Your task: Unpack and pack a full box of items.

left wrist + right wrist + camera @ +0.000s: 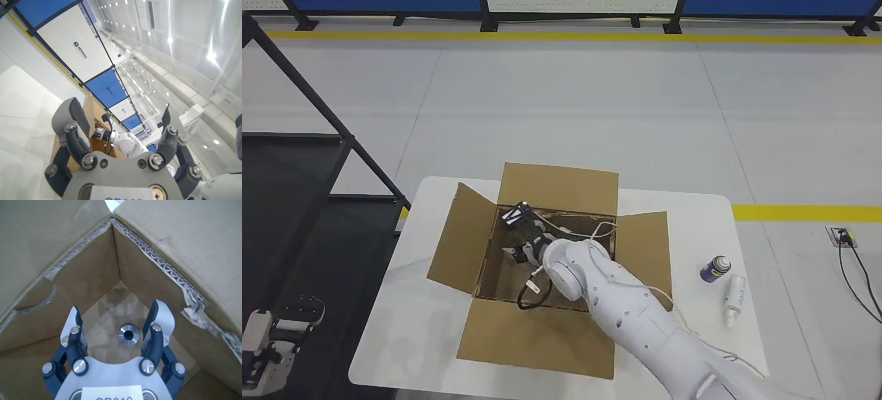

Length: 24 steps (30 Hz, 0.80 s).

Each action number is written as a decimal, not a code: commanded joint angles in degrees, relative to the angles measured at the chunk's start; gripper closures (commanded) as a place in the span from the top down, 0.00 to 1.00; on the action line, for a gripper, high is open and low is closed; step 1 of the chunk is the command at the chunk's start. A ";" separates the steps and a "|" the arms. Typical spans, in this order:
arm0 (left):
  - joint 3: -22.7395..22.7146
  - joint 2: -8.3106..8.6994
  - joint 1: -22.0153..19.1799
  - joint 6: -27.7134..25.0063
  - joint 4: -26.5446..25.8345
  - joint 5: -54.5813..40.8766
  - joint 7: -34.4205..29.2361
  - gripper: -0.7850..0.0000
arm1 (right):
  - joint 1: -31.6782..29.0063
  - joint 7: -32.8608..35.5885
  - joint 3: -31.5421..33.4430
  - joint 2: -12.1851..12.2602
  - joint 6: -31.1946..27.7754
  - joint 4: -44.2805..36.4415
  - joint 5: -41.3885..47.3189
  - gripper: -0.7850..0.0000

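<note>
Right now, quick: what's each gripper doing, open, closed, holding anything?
Left gripper: open, empty.
Right gripper: open, empty, inside the box.

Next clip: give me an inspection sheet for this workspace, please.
Surface: white table, carrying box and bottles.
Job's things: open cardboard box, flaps spread; metal cylinder on its floor; blue bottle and white bottle beside it.
Clutter: nothing seen.
Grippers: right gripper in the box above the cylinder, fingers open; left gripper beside the table, fingers open, empty.
Cables: black cable on the floor; wrist cable in the box.
Surroundings: black frame, yellow floor line.
</note>
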 commanded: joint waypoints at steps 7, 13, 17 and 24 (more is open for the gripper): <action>0.00 0.00 0.00 0.00 0.00 0.00 0.00 1.00 | -32.38 16.91 23.12 11.56 -5.34 -55.51 -15.59 0.96; 0.00 0.00 0.00 0.00 0.00 0.00 0.00 1.00 | -46.16 11.61 39.29 13.89 -5.94 -71.87 -14.54 1.00; 0.00 0.00 0.00 0.00 0.00 0.00 0.00 1.00 | -53.60 8.61 52.03 14.77 -3.57 -76.13 -13.08 1.00; 0.00 0.00 0.00 0.00 0.00 0.00 0.00 1.00 | -58.23 7.17 65.47 15.46 1.82 -67.61 -10.44 1.00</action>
